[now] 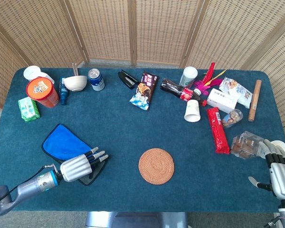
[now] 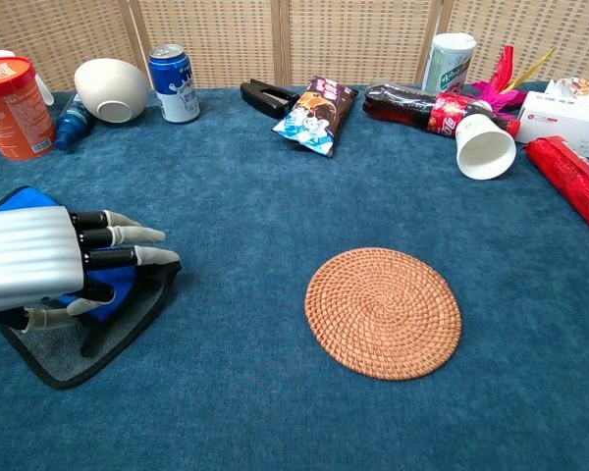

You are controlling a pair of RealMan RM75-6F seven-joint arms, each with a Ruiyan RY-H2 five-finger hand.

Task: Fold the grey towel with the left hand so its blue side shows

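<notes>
Woven rattan screens stand behind the dark blue carpeted table (image 1: pixel 133 123), and near its front middle lies the round woven straw coaster (image 1: pixel 156 166) that I take as my mark.

Well to the left of that coaster lies the grey towel with its bright blue side up (image 1: pixel 62 142) — most of it already shows blue, with a grey, black-edged strip (image 2: pixel 88 348) still bare at the end nearer the coaster. My left hand (image 1: pixel 78 166) is over that end of the towel, between its blue part and the coaster, palm down, fingers (image 2: pixel 128 235) stretched out almost straight and slightly apart, pointing toward the coaster. In the chest view the thumb (image 2: pixel 54 316) sits tucked under the palm near the blue fold; whether it actually pinches cloth I cannot tell.

My right hand (image 1: pixel 279 172) is far to the right of the coaster, at the table's edge, fingers up and apart, holding nothing — a clear plastic box of snacks (image 1: pixel 245 144) lies just beside it.

Beyond the coaster, toward the screens, lies a dark snack packet (image 1: pixel 145 90).
</notes>
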